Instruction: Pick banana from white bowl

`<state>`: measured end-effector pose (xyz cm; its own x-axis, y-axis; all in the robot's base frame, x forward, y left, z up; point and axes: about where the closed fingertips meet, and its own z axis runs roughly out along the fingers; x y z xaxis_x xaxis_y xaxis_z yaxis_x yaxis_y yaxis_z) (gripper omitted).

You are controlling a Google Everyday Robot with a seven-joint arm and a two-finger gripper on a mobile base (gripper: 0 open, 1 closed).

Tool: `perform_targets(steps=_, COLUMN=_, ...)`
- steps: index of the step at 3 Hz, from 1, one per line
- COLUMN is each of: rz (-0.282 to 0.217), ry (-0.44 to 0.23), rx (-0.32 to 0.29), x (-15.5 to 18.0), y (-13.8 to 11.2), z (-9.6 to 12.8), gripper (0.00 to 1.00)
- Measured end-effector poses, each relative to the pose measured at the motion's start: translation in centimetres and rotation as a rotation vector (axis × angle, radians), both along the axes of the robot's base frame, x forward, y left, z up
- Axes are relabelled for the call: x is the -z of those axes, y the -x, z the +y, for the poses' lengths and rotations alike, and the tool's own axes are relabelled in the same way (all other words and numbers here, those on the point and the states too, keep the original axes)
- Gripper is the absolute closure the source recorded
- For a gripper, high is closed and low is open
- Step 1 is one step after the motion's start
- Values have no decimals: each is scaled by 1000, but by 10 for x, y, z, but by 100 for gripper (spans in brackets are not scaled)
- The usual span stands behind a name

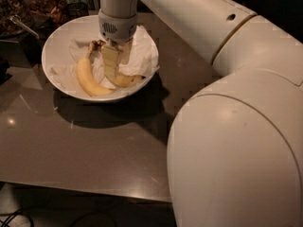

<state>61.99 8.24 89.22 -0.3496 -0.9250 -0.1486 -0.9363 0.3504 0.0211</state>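
Note:
The white bowl (54, 41) stands at the table's back left, lined with crumpled white paper (142, 56). Two bananas lie in it. A deeper-yellow banana (127, 81) lies at the bowl's right front, with one end showing right of the gripper; its middle is hidden behind the gripper. A paler, plumper banana (89, 79) lies to its left. My gripper (115, 74) points straight down into the bowl, right at the deeper-yellow banana.
The bowl sits on a dark brown table (94, 150). Dark containers and clutter (42, 6) stand behind the bowl at the back left. My large white arm (236, 126) fills the right half of the view.

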Motion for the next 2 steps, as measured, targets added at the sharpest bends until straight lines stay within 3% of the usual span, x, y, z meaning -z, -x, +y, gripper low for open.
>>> perform_targets(steps=2, rz=40, ry=24, rx=8, x=22, y=-3, z=2, gripper=49)
